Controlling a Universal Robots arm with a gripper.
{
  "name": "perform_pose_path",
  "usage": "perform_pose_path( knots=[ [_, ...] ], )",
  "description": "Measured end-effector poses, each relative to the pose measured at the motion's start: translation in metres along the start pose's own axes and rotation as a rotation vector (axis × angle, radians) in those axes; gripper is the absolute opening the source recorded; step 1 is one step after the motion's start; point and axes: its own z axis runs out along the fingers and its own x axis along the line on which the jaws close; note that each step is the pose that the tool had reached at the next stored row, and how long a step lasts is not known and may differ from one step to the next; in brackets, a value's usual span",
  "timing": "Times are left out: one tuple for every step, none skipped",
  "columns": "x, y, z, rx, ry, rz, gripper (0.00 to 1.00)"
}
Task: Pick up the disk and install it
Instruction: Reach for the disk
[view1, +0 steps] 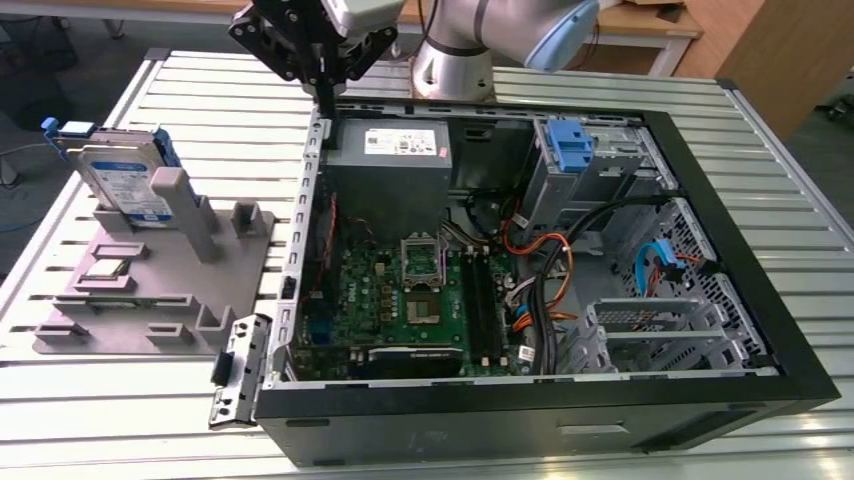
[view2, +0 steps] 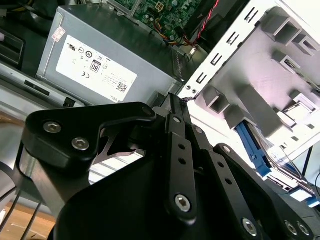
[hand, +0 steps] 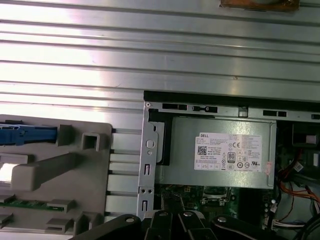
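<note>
Hand (view1: 324, 110) hangs over the rear corner of the open computer case (view1: 747, 300). Its 2 fingers are pressed together and pinch nothing. In the second wrist view the fingertips (view2: 175, 107) meet in 1 narrow point.

Directly below the hand is the case's side wall. Just past that wall, inside the case, sits the grey power-supply box (view1: 390, 145).

The disk (view1: 123, 185) is well apart from the hand, outside the case, toward the exterior view's left of it. It stands on edge in a slot of the grey fixture (view1: 174, 300), with its label facing outward and blue rails along its edges.

Judgement: parking it upright leaves its upper edge and both flat faces exposed, so fingers descending from above would have something to close on. The disk is untouched, and pick-up is not yet done.

The case lies on its side with the panel off, resting on the slatted metal surface (view1: 134, 420). Judgement: this orientation turns the interior upward, so the arm can reach in from above.

Beyond the power-supply box from the hand, a blue latch piece (view1: 567, 145) stands against the metal drive cage (view1: 607, 165). Judgement: this cage is the probable seat for the disk, and its blue rails would slide in there. No drive is visible in it.

Status: task at its start, with the hand empty and nearer the case than the disk.
</note>
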Motion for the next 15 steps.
perform_pose_path(
  knots=[
    [0.0008, 0.0000, -0.0001, 0.0001, 0.0001, 0.000, 0.10],
    [0.0015, 0.0001, 0.0000, 0.0000, 0.0001, 0.000, 0.10],
    [0.0024, 0.0001, 0.0000, 0.0000, 0.0001, -0.001, 0.10],
    [0.0037, 0.0002, 0.0000, 0.0000, 0.0001, -0.001, 0.10],
    [0.0050, 0.0002, 0.0001, 0.0000, 0.0001, -0.001, 0.10],
    [0.0062, 0.0003, 0.0001, -0.0001, 0.0001, -0.001, 0.10],
    [0.0072, 0.0003, 0.0001, 0.0000, 0.0001, -0.002, 0.10],
    [0.0082, 0.0004, 0.0001, -0.0001, 0.0001, -0.002, 0.10],
    [0.0095, 0.0004, 0.0001, -0.0001, 0.0001, -0.002, 0.10],
    [0.0106, 0.0005, 0.0002, -0.0001, 0.0001, -0.002, 0.10],
    [0.0118, 0.0005, 0.0001, 0.0000, 0.0002, -0.003, 0.10],
    [0.0132, 0.0006, 0.0001, -0.0001, 0.0002, -0.003, 0.10],
    [0.0147, 0.0006, 0.0002, -0.0001, 0.0002, -0.003, 0.10],
    [0.0163, 0.0007, 0.0001, -0.0001, 0.0002, -0.003, 0.10],
    [0.0180, 0.0008, 0.0002, -0.0001, 0.0001, -0.004, 0.10]
  ],
)
